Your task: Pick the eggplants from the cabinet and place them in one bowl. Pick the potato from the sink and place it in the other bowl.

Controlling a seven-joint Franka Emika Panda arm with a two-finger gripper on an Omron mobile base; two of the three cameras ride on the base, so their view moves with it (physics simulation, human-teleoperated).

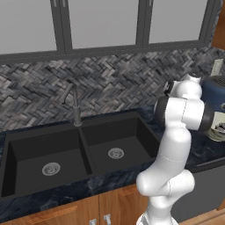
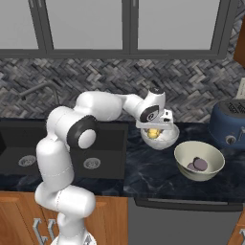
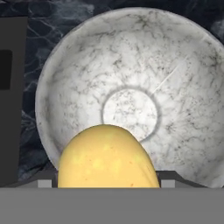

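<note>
My gripper (image 2: 153,129) is shut on the potato (image 2: 152,134), a yellow-tan lump held just above the inside of a white marbled bowl (image 2: 167,139) on the dark counter. In the hand view the potato (image 3: 107,157) sits low and close, with the marbled bowl (image 3: 131,57) open beneath it. To the right stands the pale cream bowl (image 2: 198,149), with dark purplish eggplants (image 2: 199,164) lying in it. The black double sink (image 1: 66,154) is at the left, both basins bare around their drains. A sliver of the brown wooden cabinet (image 2: 239,43) shows at the right edge.
A rounded dark blue thing (image 2: 229,123) with a knob stands at the back right of the counter. The curved grey tap (image 1: 75,103) rises behind the sink. Grey glass-fronted wall cabinets (image 2: 119,24) hang above the herringbone backsplash. Wooden base cabinets (image 1: 88,213) run below.
</note>
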